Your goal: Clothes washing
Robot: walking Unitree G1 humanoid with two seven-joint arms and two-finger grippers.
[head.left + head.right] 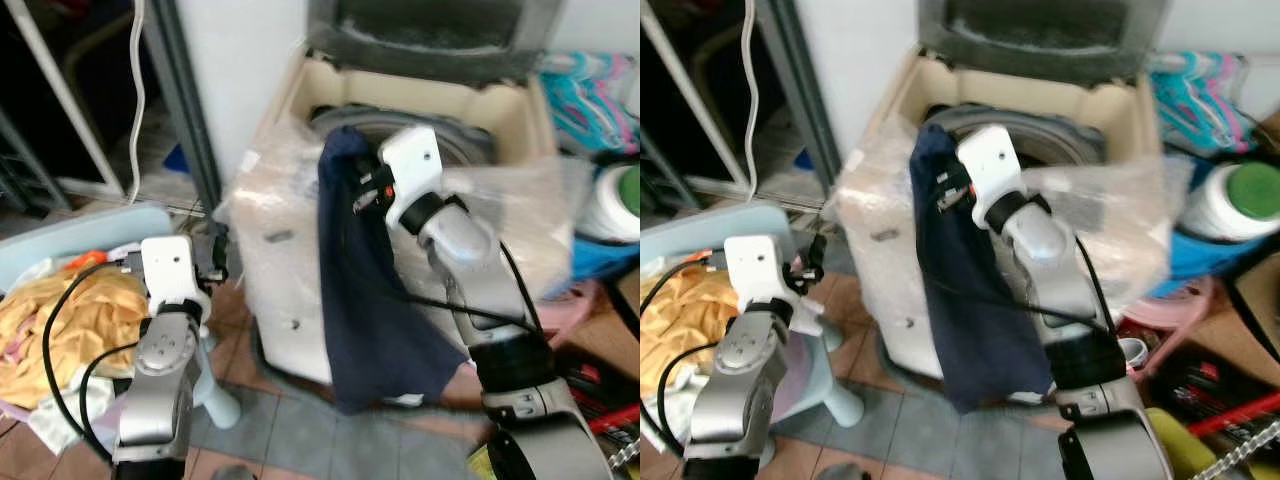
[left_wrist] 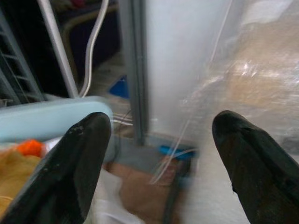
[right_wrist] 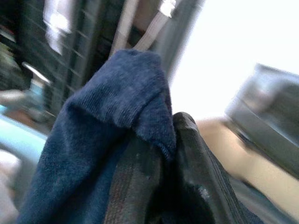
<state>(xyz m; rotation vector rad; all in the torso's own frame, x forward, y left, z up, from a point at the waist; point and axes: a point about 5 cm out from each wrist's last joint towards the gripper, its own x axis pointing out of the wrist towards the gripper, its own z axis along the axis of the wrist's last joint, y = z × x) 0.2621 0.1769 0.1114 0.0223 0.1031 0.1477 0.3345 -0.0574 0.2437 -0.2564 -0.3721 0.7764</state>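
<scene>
Dark blue garment (image 1: 372, 290), hanging long and loose in front of the washing machine (image 1: 420, 110), top end lifted to the rim of the open drum. Clamped at that top end by the right gripper (image 1: 352, 188), fingers (image 3: 196, 186) together on a fold of the cloth, as seen close in the right wrist view. Lower part of the garment spread wide, reaching down close to the tiled floor (image 1: 300, 440), covering part of the machine's white front. Clear plastic wrap (image 1: 265, 215) around the machine body, crinkled and shiny. Lid of the machine standing open at the back.

Left gripper (image 1: 215, 262) low at the left side of the machine, near its corner, holding nothing, fingers (image 2: 74, 168) wide apart. Just beside it, a light blue basket (image 1: 110, 225) with yellow clothes (image 1: 60, 320) inside, one small orange piece on top. White cable (image 1: 136, 90) hanging down at the dark doorway behind. On the right of the machine, coloured hangers (image 1: 590, 85) and a white container with green lid (image 1: 1245, 195), a little blurred.
</scene>
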